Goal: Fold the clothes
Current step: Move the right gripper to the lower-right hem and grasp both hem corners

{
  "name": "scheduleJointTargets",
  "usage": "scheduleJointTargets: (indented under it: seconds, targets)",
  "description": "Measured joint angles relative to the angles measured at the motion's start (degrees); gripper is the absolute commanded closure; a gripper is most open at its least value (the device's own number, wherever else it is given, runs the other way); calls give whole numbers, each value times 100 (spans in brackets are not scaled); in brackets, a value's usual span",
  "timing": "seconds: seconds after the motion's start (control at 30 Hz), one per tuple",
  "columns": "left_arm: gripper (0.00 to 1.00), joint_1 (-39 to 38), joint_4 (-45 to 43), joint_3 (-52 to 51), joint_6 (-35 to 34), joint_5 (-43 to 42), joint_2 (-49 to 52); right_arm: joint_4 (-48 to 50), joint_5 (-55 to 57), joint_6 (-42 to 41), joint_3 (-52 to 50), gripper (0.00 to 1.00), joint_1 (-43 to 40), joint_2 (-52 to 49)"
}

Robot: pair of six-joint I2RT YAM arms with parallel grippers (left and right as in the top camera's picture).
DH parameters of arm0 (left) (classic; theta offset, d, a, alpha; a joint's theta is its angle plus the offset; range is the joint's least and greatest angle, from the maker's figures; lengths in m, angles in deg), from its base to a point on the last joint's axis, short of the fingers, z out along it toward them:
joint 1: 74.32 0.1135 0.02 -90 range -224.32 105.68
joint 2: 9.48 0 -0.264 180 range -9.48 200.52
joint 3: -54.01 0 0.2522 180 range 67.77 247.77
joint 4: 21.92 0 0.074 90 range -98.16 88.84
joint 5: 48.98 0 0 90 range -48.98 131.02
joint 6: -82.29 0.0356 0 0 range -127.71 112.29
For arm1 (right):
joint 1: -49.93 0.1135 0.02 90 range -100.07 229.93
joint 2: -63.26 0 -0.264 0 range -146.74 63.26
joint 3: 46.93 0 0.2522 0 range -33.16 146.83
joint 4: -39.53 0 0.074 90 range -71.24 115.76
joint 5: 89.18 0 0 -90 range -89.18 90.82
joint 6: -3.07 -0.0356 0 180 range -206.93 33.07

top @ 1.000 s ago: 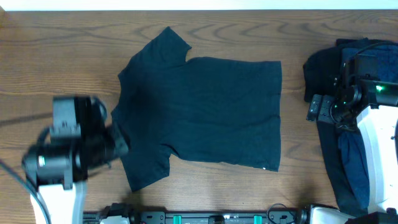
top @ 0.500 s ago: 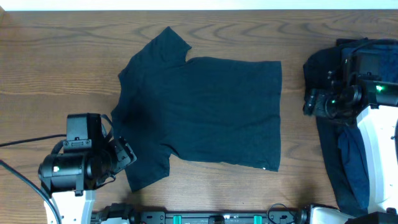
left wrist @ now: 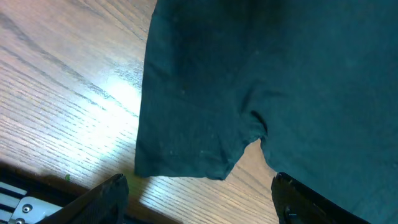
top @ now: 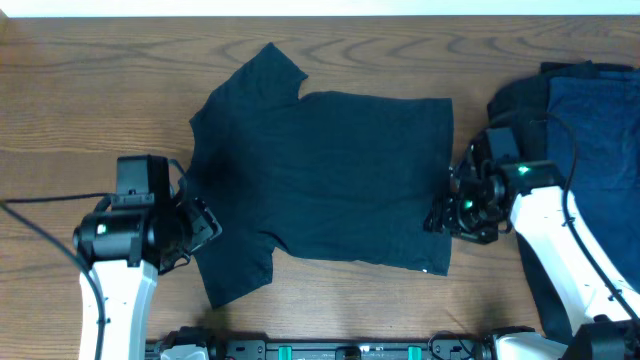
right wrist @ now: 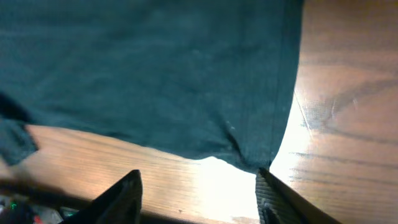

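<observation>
The left gripper is hovering over the near sleeve of the black T-shirt with its jaws spread wide. Its fingers are straddling the sleeve's hem and pinching nothing, and the tips are touching neither cloth nor wood. The right gripper is likewise standing open and empty at the shirt's bottom hem, with one finger sitting just beside a corner of that hem.

A small white label is showing near the shirt's near right corner (too small for any writing to be read).

The shirt is lying flat and spread out in the middle of the table, with its neck end toward the left arm. Its far sleeve is reaching close to the table's far edge. Bare wood is lying open to the left of the shirt. On the right, a pile of dark clothes, black and navy, is sitting just past the right arm.
</observation>
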Motion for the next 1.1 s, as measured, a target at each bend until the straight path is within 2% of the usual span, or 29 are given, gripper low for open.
scheduleJointTargets:
  seconds: [0.33, 0.5, 0.77, 1.1]
  targets:
    - [24, 0, -286, 0, -20, -2, 863, 195, 337, -560, -605, 41, 55, -2]
    - [24, 0, -361, -2, -20, -2, 1182, 184, 629, -892, -654, 41, 448, -68]
    - [24, 0, -417, -2, -17, -2, 1250, 184, 1082, -1443, -654, 37, 1272, -479]
    - [24, 0, -417, -2, -17, -2, 1250, 540, 1239, -1657, -656, 35, 1381, -1263]
